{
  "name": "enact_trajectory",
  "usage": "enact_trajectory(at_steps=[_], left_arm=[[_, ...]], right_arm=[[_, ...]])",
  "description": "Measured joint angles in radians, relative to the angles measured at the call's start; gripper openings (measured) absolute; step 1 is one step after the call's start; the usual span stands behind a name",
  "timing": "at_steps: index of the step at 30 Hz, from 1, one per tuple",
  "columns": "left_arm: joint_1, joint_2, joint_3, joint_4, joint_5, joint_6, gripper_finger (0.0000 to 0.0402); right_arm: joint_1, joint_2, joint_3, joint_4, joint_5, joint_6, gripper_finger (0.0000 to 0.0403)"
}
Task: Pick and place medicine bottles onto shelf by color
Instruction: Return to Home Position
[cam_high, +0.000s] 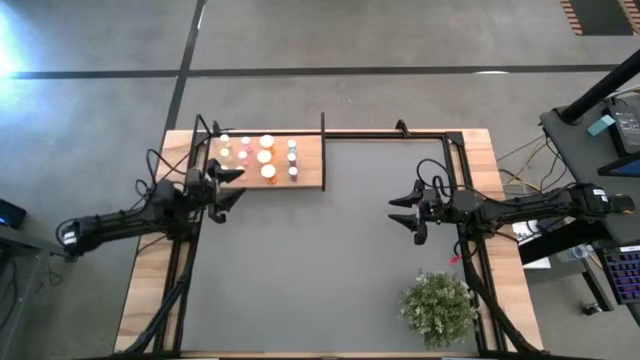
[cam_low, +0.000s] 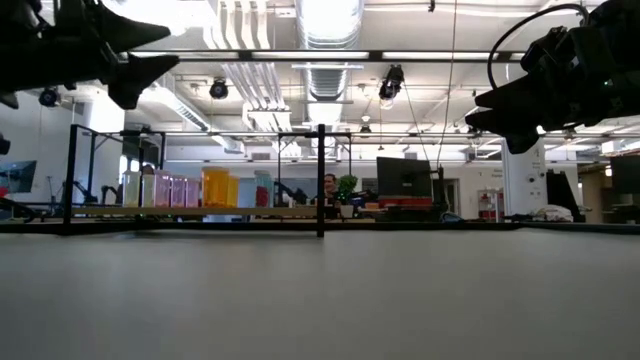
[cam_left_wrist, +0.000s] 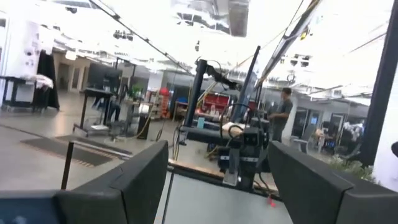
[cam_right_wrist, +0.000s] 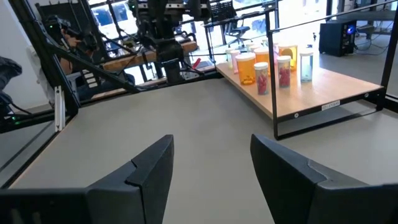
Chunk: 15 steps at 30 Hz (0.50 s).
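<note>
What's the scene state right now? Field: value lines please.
shelf: far-left corner of the table
bottles: all standing on the shelf, caps up; none seen on the table
left gripper: open, empty, raised at the shelf's near-left corner
right gripper: open, empty, raised over the table's right half
plant: near-right corner of the table
</note>
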Motion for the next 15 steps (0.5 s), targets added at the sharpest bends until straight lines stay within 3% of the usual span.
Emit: enact_trajectory(at_steps=[15], left_arm=[[0.0,-0.137,-0.048,-0.061,0.002,-0.003,0.026]], right_arm=[[0.0,0.0,0.0,0.0,0.0,0.0,0.0203]])
